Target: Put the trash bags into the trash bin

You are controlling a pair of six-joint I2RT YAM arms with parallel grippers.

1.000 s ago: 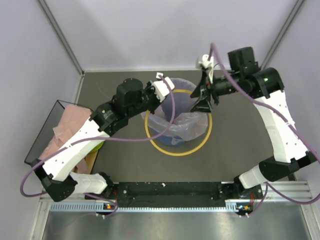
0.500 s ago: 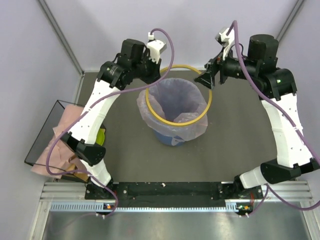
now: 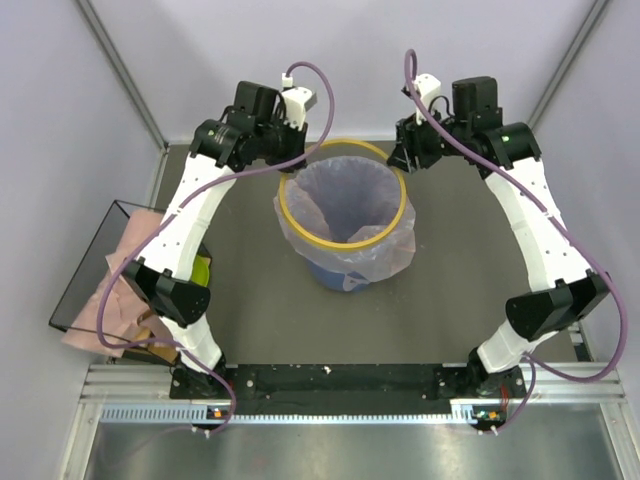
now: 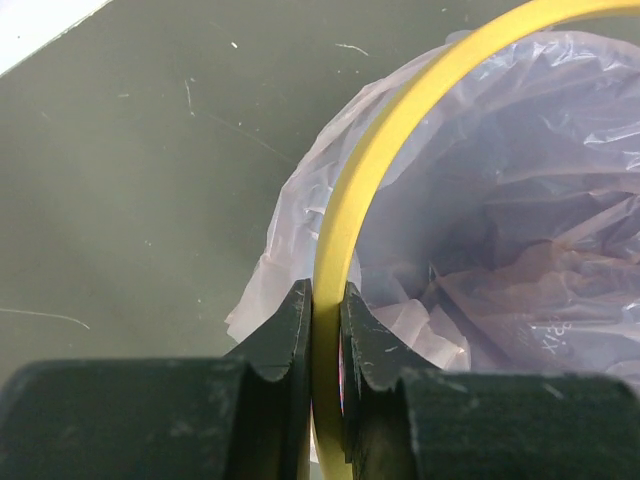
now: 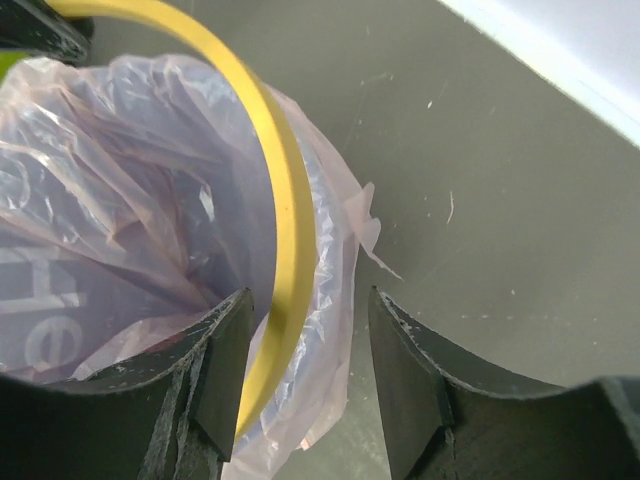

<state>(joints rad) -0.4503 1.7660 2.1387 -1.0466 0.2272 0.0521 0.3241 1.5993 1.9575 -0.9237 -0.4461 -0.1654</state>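
— What is the left pincer [image 4: 323, 300] doing?

— It is squeezed tight on the yellow ring [image 4: 335, 245]. One finger is inside the ring and one is outside, on the ring's left side.

— And the right pincer [image 5: 308, 300]?

— It is about half open. The ring's right side runs between its fingers, but they hold nothing.

— Where is the trash bag [image 3: 350, 200]?

— It is in the trash bin [image 3: 335, 278], in the middle of the bench [image 3: 470, 280]. It lines the inside, and its top edge flops out over the sides. White letters show on it.

— Is the ring on the bin?

— I don't think so. From above it looks wider than the bin and sits a bit toward the far side. It stretches across from one pincer to the other. The bin is below it, a little nearer the arm bases.

— What comes next?

— Probably the ring must go down over the bag's edge. Only the left arm has a hold, so the ring may tip unless the right pincer closes too.

— Any more bags?

— Yes, more pink bags [image 3: 138, 238] lie well off to the left, nearer the left arm.
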